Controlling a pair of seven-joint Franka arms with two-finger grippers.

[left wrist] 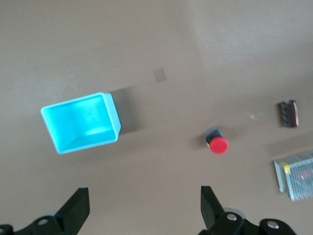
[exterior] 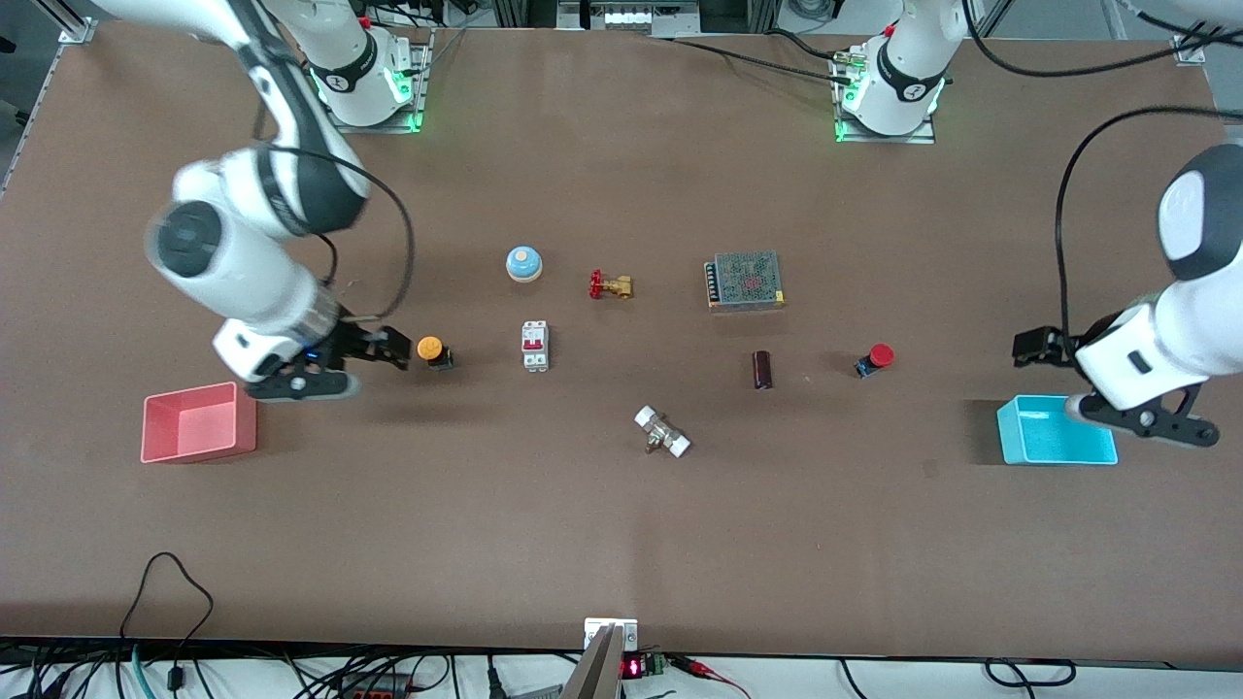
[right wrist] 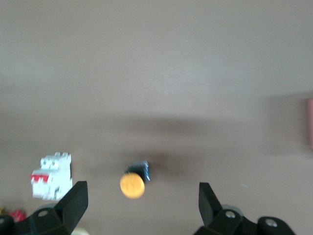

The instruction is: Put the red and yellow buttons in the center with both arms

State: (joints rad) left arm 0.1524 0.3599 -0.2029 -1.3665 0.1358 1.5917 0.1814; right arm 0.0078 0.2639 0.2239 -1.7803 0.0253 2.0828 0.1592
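Observation:
The yellow button stands on the brown tabletop toward the right arm's end, beside the white breaker. My right gripper is open and empty, high up beside the yellow button. In the right wrist view the button lies ahead of the open gripper, closer to one fingertip. The red button lies toward the left arm's end. My left gripper is open and empty, up beside the cyan tray. In the left wrist view the red button lies ahead of the open gripper, off to one side.
A pink tray sits under the right arm and a cyan tray under the left arm. Between the buttons lie a white breaker, pale-blue dome, brass valve, power supply, dark cylinder and white fitting.

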